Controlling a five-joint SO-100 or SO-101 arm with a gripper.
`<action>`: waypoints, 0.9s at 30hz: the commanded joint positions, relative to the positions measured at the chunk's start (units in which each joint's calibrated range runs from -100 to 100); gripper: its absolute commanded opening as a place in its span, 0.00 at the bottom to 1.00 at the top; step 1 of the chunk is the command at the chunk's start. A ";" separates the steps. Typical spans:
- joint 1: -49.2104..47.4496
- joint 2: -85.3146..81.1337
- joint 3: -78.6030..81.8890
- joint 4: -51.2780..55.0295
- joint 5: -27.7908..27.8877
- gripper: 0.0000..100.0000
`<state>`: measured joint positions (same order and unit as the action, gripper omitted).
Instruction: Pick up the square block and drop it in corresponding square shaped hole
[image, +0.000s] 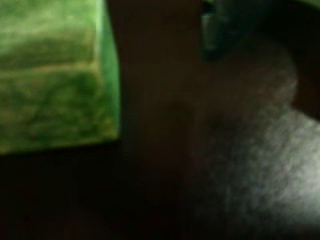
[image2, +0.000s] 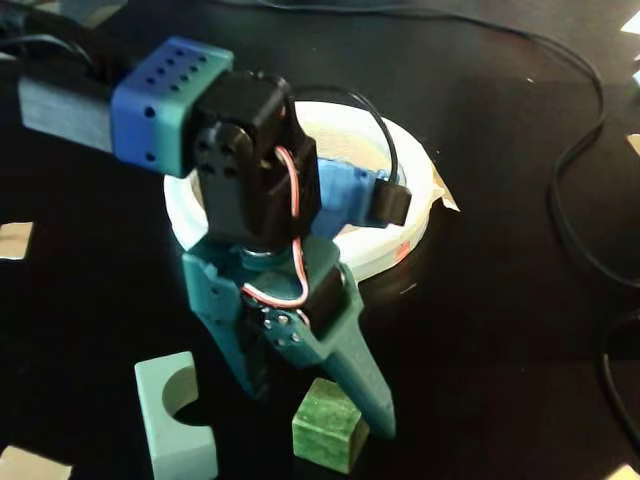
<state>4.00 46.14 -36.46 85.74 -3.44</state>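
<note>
End effector (image2: 318, 412) spread wide around the square block (image2: 330, 423), one finger (image2: 362, 375) seemingly touching its side.

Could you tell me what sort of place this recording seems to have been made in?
Probably a hobbyist's desk or small lab bench: a dark tabletop with loose cables, a 3D-printed arm whose gripper reaches a green cube, and a shape-sorter board with a white rim.

The square block (image2: 329, 424), a mottled green cube, is seen resting upright on the dark table; the square shaped hole is hidden.
</note>
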 joint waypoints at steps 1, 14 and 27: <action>-0.75 -0.42 -5.26 -0.19 0.10 0.90; -0.75 -0.87 -5.26 -0.09 -0.10 0.44; -1.00 -6.60 -4.53 1.81 -0.29 0.30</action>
<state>4.00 46.32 -36.65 85.74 -3.39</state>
